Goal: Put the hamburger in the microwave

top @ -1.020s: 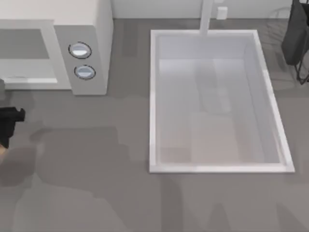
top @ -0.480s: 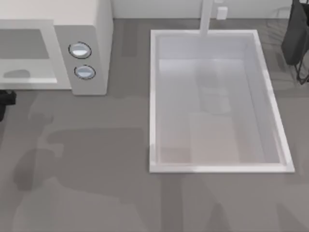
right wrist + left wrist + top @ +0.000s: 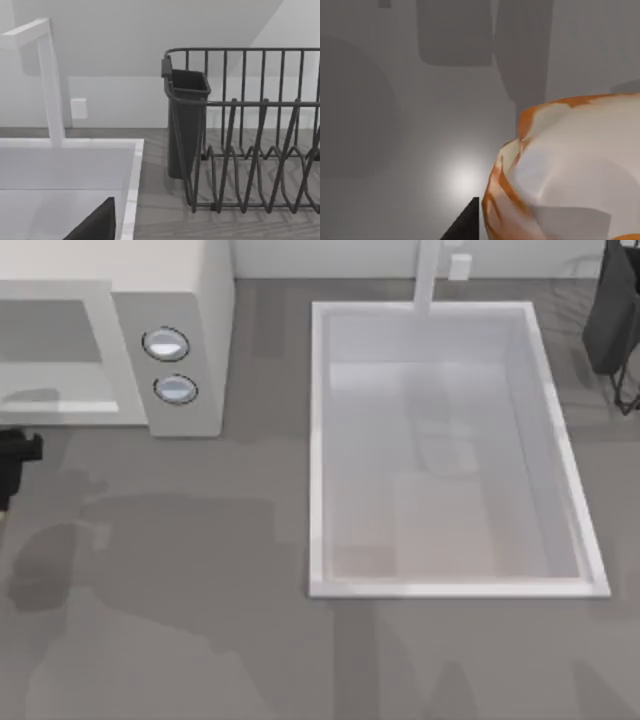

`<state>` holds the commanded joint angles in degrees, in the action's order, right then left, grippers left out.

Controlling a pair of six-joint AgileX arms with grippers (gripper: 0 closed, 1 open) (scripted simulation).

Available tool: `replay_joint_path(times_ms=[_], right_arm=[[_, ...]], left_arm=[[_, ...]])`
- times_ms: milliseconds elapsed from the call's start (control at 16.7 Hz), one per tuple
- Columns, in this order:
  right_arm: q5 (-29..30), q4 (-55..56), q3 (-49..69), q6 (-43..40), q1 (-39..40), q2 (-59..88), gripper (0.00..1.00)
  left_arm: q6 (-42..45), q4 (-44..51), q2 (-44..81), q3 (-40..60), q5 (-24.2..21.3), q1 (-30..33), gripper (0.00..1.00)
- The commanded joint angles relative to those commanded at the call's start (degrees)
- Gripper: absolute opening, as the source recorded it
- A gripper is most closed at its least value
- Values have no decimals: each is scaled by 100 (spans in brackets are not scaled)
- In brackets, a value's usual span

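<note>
The left gripper [image 3: 12, 462] sits at the table's far left edge, just before the microwave [image 3: 150, 330], clenched around the hamburger [image 3: 570, 170], which looms close at its wrist. Rightward lies the sink [image 3: 320, 440]. The right gripper's [image 3: 95, 225] state: I cannot tell.

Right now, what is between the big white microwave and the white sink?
Just bare grey countertop. In the top view, nothing sits between the off-white boxy microwave and the white rectangular sink basin.
</note>
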<state>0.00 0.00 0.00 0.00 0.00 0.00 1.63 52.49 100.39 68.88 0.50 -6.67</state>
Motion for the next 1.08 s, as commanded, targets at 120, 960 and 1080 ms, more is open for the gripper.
replay_joint_path(times_ms=[120, 960, 1080], right_arm=[[0, 0, 0, 0, 0, 0, 100], [0, 0, 0, 0, 0, 0, 100], [0, 0, 0, 0, 0, 0, 100]], left_arm=[[-18, -902, 74, -296, -4, -43, 0], [242, -9527, 1309, -2458, -909, -325, 0], [287, -10127, 1461, -2588, -1073, -346, 0]])
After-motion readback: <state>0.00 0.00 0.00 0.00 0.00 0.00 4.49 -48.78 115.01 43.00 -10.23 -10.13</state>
